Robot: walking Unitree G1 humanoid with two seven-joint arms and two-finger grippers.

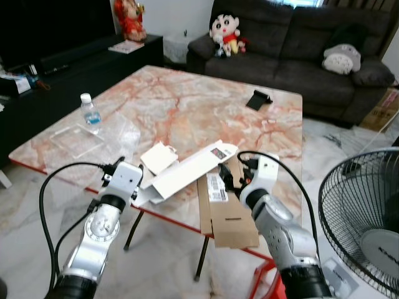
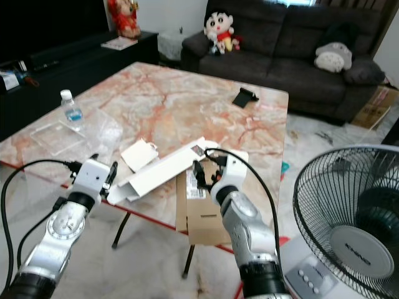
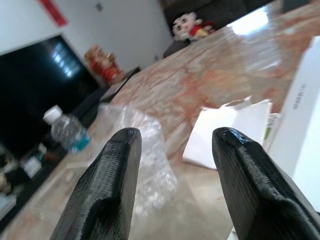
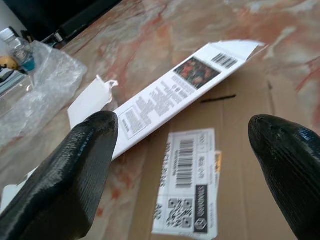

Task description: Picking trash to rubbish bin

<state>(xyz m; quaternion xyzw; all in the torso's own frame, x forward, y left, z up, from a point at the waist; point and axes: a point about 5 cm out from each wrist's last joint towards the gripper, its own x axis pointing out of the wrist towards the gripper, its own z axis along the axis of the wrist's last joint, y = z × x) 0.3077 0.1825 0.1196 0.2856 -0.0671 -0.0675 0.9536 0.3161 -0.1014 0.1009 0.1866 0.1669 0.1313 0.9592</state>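
Pink-and-orange veined marble counter (image 1: 187, 106), robot standing at its near edge. No rubbish bin can be made out, and all the trash lies on the counter, so by my reading the task is barely begun: nothing lifted, nothing binned.

Far left of counter: small clear plastic water bottle with white cap (image 1: 90, 113), upright. Beside it a flat clear plastic tray (image 1: 76, 140) and crumpled clear plastic wrap (image 3: 145, 150). These look like candidates for later trips.

Left gripper (image 1: 129, 179) hovers at the near edge, jaws spread and empty, aimed over the wrap toward a small white folded paper piece (image 1: 158, 157). It is near the low end of a long white cardboard box (image 1: 187, 172), not touching as far as I can tell.

The long white box lies diagonally, its printed end resting on a flattened brown corrugated cardboard sheet with a white barcode label (image 1: 227, 215). That sheet overhangs the near edge.

Right gripper (image 4: 185, 160) sits just above the brown cardboard and the box's printed end, jaws wide apart, pinching nothing.

Farther back: small black stand-like object (image 1: 257, 99), well apart from the trash.

Right of counter: black wire-guard floor fan (image 1: 365, 218). Behind: dark grey sofa (image 1: 299, 50) with plush toys.

Left to do, judged: grasp an item, carry it, find the bin, repeat.
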